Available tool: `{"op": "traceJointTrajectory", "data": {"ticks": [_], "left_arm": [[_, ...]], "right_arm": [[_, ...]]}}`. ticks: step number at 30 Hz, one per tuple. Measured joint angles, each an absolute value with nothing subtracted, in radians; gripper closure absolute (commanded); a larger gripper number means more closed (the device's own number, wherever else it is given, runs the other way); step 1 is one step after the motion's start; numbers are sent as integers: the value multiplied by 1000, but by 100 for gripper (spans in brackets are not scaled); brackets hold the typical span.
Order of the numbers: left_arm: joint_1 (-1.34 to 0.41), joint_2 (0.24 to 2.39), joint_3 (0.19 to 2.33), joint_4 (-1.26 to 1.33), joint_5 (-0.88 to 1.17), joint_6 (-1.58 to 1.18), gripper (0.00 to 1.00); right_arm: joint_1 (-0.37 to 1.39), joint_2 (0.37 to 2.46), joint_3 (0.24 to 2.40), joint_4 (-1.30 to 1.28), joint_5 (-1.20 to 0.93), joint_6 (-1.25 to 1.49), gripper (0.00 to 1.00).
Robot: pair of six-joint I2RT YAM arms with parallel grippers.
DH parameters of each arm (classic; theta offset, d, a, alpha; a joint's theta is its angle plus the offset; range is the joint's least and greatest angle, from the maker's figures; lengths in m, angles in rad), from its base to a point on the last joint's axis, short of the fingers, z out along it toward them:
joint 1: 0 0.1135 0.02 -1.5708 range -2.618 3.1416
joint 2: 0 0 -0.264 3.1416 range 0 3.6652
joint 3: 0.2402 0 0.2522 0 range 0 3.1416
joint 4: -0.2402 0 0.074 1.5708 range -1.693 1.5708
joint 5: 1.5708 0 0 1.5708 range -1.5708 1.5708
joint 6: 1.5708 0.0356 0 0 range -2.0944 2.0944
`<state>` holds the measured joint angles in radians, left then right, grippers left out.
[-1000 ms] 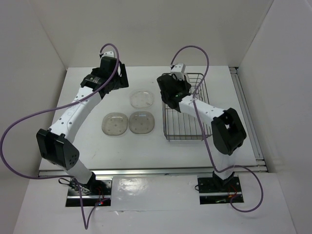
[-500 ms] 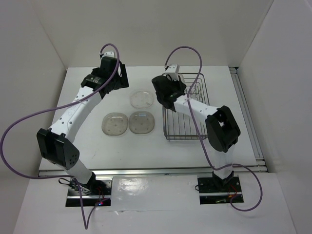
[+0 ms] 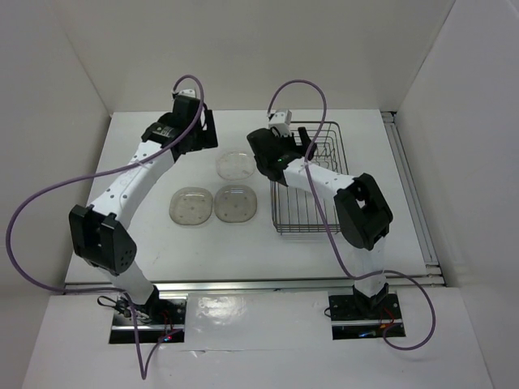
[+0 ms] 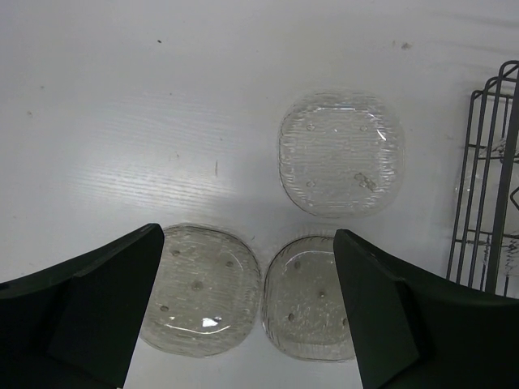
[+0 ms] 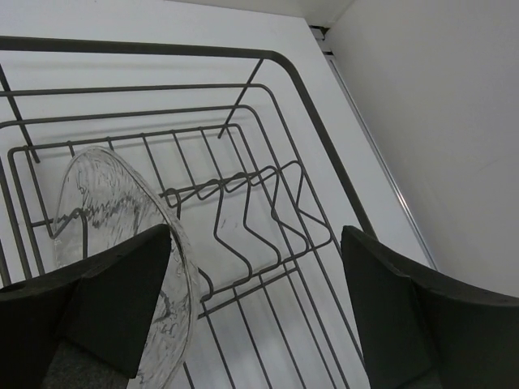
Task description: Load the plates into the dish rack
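Clear ribbed plate stands on edge in the wire dish rack, lower left of frame. Right hand spread wide, empty, one finger just beside it; left hand spread above three plates lying on the table.

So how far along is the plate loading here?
Done: one plate stands in the dish rack, the right gripper open by it. In hand: nothing; the left gripper hovers open. To do: three plates flat on the table.
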<state>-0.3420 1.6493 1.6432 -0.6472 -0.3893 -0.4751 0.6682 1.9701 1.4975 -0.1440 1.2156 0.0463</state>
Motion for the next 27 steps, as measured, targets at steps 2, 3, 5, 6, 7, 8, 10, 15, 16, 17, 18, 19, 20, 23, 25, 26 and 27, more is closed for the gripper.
{"op": "traceJointTrajectory", "data": {"ticks": [2,3,5,6,7,8,10,15,16,17,18,19,20,23,25,26,27], "left_arm": [[-332,1680,1643,-633,-358,-477,0],[-324,1700,1643,-624,-342,-477,0],[-310,1747,1643,-609,-307,-477,0],[-305,1768,1643,-601,-295,-478,0],[-299,1794,1643,-591,-281,-478,0],[-295,1821,1643,-583,-270,-478,0],[-284,1867,1643,-570,-246,-478,0],[-248,1970,1643,-541,-173,-477,3],[-241,1984,1643,-535,-166,-477,3],[-235,1997,1643,-527,-158,-476,3],[-228,2009,1643,-520,-152,-474,4],[-224,2018,1643,-516,-150,-474,4],[-222,2024,1643,-513,-146,-474,4],[-222,2040,1643,-499,-126,-473,6],[-222,2050,1643,-491,-118,-473,6],[-224,2057,1643,-489,-114,-473,7],[-227,2065,1643,-487,-112,-473,9]], "right_arm": [[668,1967,1498,-152,1216,59,0],[668,1964,1498,-158,1216,65,0],[668,1951,1497,-167,1214,74,0],[668,1943,1497,-171,1214,78,0],[668,1932,1497,-176,1212,84,0],[668,1919,1497,-183,1208,89,0],[668,1887,1497,-203,1195,107,0],[668,1751,1434,-209,1094,147,0],[668,1720,1411,-207,1071,152,0],[668,1686,1387,-207,1047,157,0],[668,1660,1372,-207,1029,163,0],[667,1647,1367,-208,1017,167,0],[667,1640,1367,-208,1007,170,0],[667,1631,1351,-206,980,176,0],[667,1625,1320,-204,968,179,0],[667,1623,1307,-205,962,180,0],[667,1623,1297,-208,956,182,0]]}}
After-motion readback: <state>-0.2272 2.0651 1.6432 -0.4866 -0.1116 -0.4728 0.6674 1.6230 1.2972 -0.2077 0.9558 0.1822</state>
